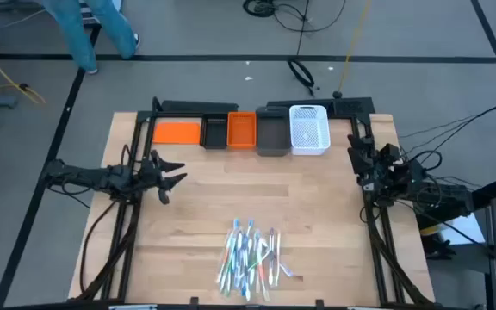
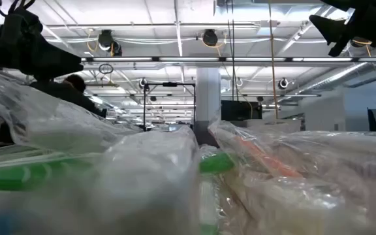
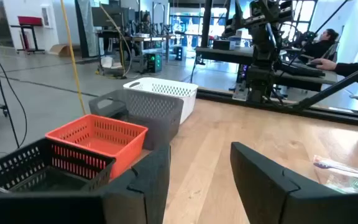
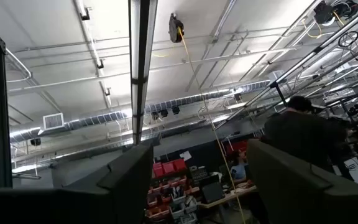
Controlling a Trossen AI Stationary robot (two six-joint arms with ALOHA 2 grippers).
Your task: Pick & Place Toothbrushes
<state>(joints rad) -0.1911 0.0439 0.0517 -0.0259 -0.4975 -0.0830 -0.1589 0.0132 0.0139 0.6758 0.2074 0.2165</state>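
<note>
Toothbrushes (image 1: 250, 252) heaped at near edge | left claw (image 1: 174, 178) (open) inboard

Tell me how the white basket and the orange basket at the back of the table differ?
The white basket stands at the right end of the row; the orange basket sits further left, with a grey bin between them. In the left wrist view the white basket has rounded corners, while the orange basket looks squarer. From above the white one looks wider. Both have slotted walls, and no toothbrushes show in either.
</note>
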